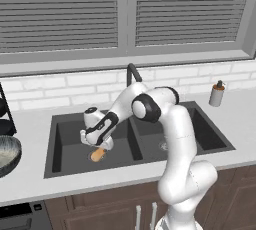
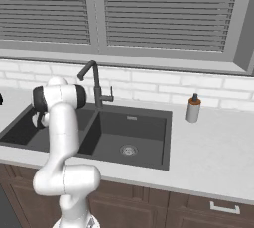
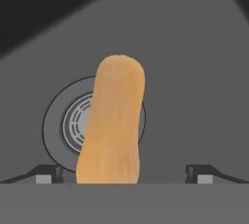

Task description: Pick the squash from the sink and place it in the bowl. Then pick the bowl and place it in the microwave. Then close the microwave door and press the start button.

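The step in hand is judged to be the first pick: the squash [image 3: 113, 123] is to be taken from the sink [image 1: 60, 124]; it would be done well if the hand were lowered straight until the fingertips [image 3: 48, 173] pass either flank of the body, and only then closed across the narrow width, not along the length; a smooth, rounded skin is likely to slip, so a hold near the thicker end is advised. The gripper [image 3: 124, 175] is held fully open with nothing in it. The squash lies on the floor of the left basin, over the round drain [image 3: 63, 125]; it is seen between the two fingertips, nearer the left one, apart from both; the bowl [image 1: 7, 155] waits on the counter [image 1: 30, 184], left of the sink.
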You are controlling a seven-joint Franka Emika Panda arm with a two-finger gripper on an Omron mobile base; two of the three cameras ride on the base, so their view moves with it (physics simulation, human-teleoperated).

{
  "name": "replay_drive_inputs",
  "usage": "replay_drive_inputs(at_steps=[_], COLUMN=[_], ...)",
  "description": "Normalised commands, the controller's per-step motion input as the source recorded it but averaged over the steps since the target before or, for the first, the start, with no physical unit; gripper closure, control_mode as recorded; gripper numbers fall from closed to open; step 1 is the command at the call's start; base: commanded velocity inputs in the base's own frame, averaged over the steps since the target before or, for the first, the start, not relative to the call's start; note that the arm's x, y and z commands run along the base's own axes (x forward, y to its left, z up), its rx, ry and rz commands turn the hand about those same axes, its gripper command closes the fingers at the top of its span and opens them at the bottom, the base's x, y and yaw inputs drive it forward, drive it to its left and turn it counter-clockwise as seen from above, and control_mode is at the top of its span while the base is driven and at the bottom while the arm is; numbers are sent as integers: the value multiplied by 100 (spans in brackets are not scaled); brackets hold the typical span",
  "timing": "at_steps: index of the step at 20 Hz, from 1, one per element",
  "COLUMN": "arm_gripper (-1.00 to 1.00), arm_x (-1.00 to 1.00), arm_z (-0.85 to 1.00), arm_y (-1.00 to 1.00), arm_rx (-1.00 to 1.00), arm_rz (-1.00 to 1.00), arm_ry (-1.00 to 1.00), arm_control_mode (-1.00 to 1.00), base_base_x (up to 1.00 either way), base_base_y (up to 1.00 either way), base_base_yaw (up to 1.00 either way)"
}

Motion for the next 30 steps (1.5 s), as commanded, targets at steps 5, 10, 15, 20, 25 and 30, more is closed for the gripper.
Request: replay_drive_inputs(at_steps=[5, 10, 15, 20, 25, 30], arm_gripper=[-100, -100, -100, 100, 100, 100], arm_x=[13, 10, 0, 0, 0, 0], arm_z=[-32, -26, -39, -49, -26, -2], arm_y=[4, 0, -9, 0, 0, 0], arm_rx=[0, 0, 0, 0, 0, 0], arm_rz=[0, 0, 0, 0, 0, 0], arm_ry=[3, 0, 0, 0, 1, 0], arm_control_mode=[-100, -100, -100, -100, -100, -100], base_base_x=[0, 0, 0, 0, 0, 0], base_base_y=[0, 0, 0, 0, 0, 0], base_base_yaw=[0, 0, 0, 0, 0, 0])
